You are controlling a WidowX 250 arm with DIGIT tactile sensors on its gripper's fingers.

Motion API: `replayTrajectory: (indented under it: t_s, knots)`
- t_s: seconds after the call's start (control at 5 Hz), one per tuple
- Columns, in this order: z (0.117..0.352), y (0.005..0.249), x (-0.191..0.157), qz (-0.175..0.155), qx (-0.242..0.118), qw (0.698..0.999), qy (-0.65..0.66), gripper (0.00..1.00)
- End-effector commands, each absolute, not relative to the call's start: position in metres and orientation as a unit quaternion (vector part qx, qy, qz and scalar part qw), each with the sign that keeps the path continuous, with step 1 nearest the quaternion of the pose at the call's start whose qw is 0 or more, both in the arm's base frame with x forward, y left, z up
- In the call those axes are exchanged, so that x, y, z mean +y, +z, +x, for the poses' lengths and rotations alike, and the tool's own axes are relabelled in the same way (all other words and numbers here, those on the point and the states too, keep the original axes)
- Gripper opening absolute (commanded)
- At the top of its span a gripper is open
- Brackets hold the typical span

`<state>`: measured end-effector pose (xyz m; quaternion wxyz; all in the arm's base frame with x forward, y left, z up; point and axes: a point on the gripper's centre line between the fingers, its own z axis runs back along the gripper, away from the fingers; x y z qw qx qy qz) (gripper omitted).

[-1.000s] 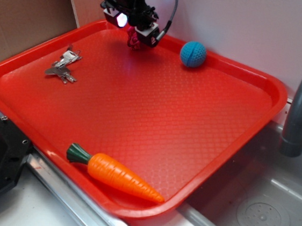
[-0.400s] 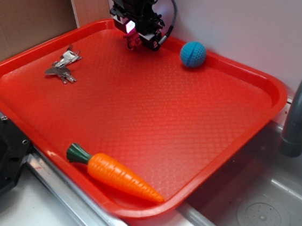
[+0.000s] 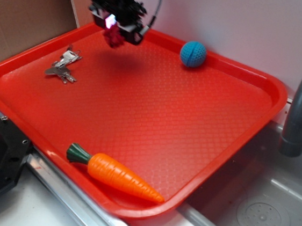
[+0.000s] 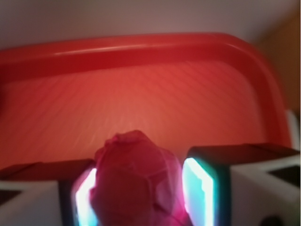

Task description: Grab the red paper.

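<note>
Red paper (image 4: 136,181) pinched in the gripper (image 3: 115,32), apparently clear of the tray (image 3: 241,74); grab essentially done

The exterior view looks down at an angle from the front onto the whole large bright red plastic tray (image 3: 156,119). The wrist view sits very close behind the gripper (image 4: 141,188), facing that tray's far rim (image 4: 141,47). Both views share that rim.

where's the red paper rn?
The red paper is pinched in the hand, lifted over the tray's far-left corner, left of the blue ball.
</note>
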<state>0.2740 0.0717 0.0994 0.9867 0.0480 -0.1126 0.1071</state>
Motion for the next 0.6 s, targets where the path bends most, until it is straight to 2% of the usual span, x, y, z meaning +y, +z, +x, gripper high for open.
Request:
replayTrajectory:
  t_s: [0.0, 0.2, 0.4]
  knots:
    - [0.213, 0.187, 0.066, -0.022, -0.041, 0.989, 0.139, 0.00]
    - [0.217, 0.190, 0.053, -0.024, -0.003, 0.993, 0.113, 0.00]
    - [0.229, 0.179, 0.046, -0.003, 0.006, 0.994, 0.110, 0.00]
